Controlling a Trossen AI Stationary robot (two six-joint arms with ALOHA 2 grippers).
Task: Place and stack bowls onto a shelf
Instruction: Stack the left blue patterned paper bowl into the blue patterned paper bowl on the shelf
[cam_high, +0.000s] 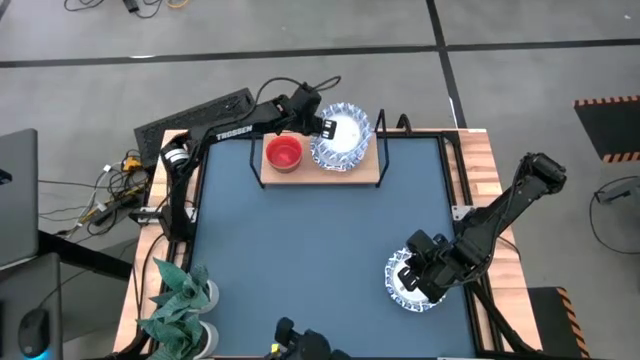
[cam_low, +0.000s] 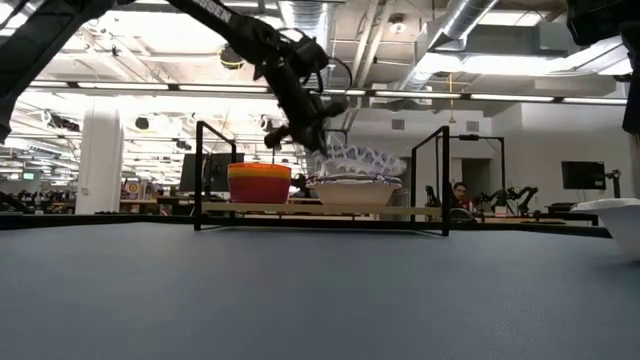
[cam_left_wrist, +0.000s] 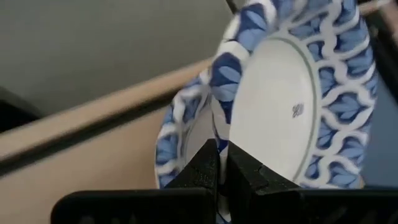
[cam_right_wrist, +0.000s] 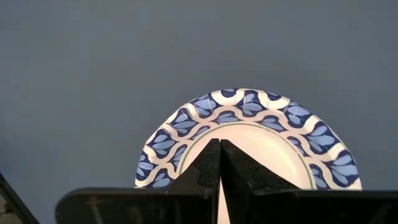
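Observation:
My left gripper (cam_high: 322, 126) is at the wooden shelf (cam_high: 372, 176) by the table's far edge, shut on a white bowl with a blue patterned rim (cam_low: 357, 158). That bowl is tilted just above another such bowl (cam_low: 353, 192) standing on the shelf board. To its left, a red bowl (cam_high: 284, 153) tops a stack of small bowls (cam_low: 259, 183). My right gripper (cam_high: 428, 268) is near the table's right front corner, shut over another blue-rimmed white bowl (cam_right_wrist: 249, 140). My left gripper pinches the tilted bowl's patterned rim (cam_left_wrist: 219, 138) between its two fingers, one inside and one outside the wall. The bowl is lifted and steeply tipped over the bowl on the shelf (cam_left_wrist: 165, 144). My right gripper has its fingers (cam_right_wrist: 208, 163) above the bowl, not touching it. The fingers are shut on nothing. The bowl (cam_low: 615, 215) sits low near the tabletop.
Black metal frame ends (cam_low: 200, 175) (cam_low: 443, 178) stand at both ends of the shelf. A potted plant (cam_high: 180, 300) is at the table's near left corner. The dark blue tabletop (cam_high: 310, 250) stretches between the shelf and my right gripper.

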